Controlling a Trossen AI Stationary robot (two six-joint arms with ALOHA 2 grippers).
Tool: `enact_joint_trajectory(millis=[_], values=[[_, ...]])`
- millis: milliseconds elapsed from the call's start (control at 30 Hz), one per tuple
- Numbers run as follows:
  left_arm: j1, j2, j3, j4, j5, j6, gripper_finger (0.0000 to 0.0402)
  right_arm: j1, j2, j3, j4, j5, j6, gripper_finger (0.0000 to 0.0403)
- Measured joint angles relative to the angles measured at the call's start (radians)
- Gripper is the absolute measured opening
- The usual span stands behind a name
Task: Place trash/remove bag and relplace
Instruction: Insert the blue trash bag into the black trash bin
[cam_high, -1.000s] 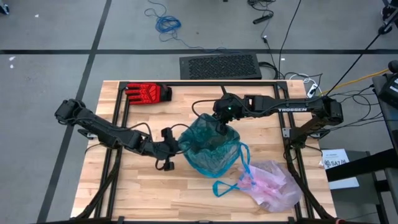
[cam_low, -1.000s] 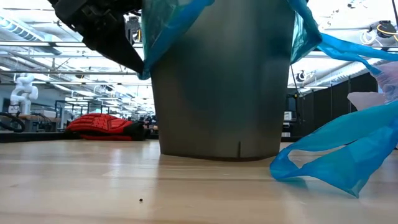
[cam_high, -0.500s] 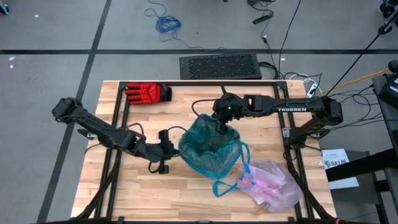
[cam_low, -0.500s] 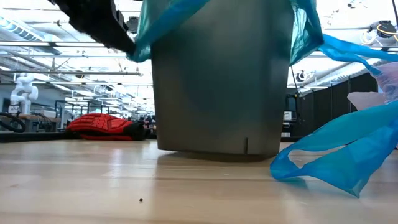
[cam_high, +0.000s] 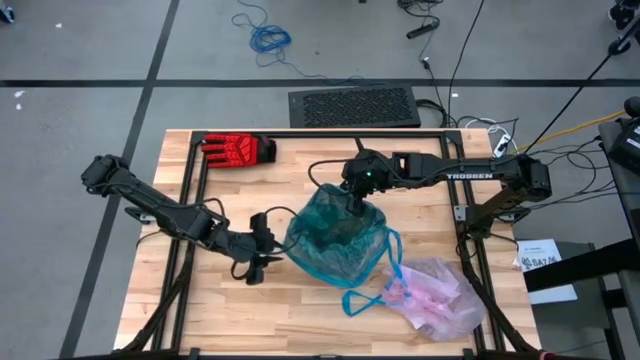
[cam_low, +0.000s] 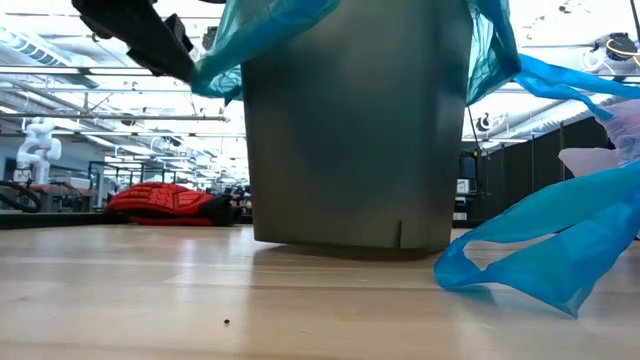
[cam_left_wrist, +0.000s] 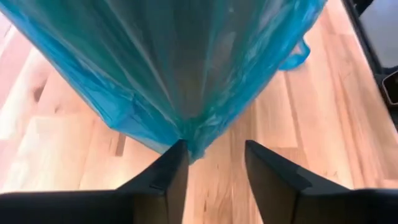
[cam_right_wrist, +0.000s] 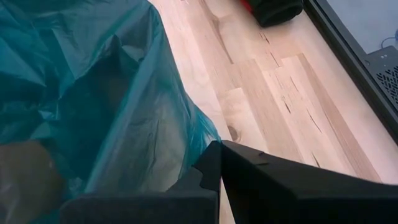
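A teal bag (cam_high: 335, 235) is draped over a grey bin (cam_low: 350, 130) at mid-table. My left gripper (cam_left_wrist: 214, 162) stands open at the bag's left side (cam_high: 272, 250), with a hanging tip of the film at one finger. My right gripper (cam_right_wrist: 214, 163) is shut on the bag's far rim (cam_high: 352, 207). The pink-white bag (cam_high: 440, 300), with blue loops (cam_high: 365, 295), lies crumpled on the table at the near right. The trash is out of view. My left gripper has the teal bag's hanging fold tip (cam_left_wrist: 186, 146) against the inner side of one finger (cam_left_wrist: 175, 171); the other finger stands clear of it. The fingers slant down from the table's left. My right gripper pinches the teal bag's rim edge (cam_right_wrist: 202, 146) between its shut fingers, on the bin's far side. The fingers slant down from the table's far right. The film runs taut from the hold down over the bin.
A red glove (cam_high: 238, 150) lies at the far left of the table. The black frame rails (cam_high: 195, 190) run along the table's sides. Bare wood (cam_high: 280, 310) lies near the front edge, left of the pink-white bag.
My left gripper has drawn back toward the table's left edge and risen, pulling the teal bag's left rim outward with it, and has then opened. The bin has turned a little on the table. My right gripper has kept its hold.
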Motion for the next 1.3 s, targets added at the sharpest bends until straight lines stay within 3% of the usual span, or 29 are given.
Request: enact_joint_trajectory(millis=[200,333,533,700,867,1100,1300], values=[[-0.02,-0.013,0.073,-0.172,-0.004,-0.082,0.0183,0.0,0.0,0.0,-0.001,0.0,0.0,0.0],[-0.043,-0.021,0.154,-0.331,-0.055,-0.106,0.0185,0.0,0.0,0.0,-0.002,0.0,0.0,0.0],[-0.065,-0.034,0.277,-0.444,-0.13,-0.07,0.0185,0.0,0.0,0.001,-0.004,0.0,0.0,0.0],[-0.058,-0.036,0.377,-0.297,-0.163,0.158,0.0185,0.0,0.0,0.001,-0.004,0.0,-0.009,0.0],[0.021,-0.031,0.391,-0.076,-0.144,0.412,0.0182,0.001,-0.001,0.002,-0.002,0.021,-0.029,0.0],[0.184,0.083,0.391,-0.046,0.13,0.432,0.0131,0.001,-0.002,0.002,0.002,0.025,-0.044,0.0],[0.224,0.183,0.39,-0.017,0.151,0.51,0.0075,0.001,-0.001,0.031,-0.009,0.024,-0.067,0.0]])
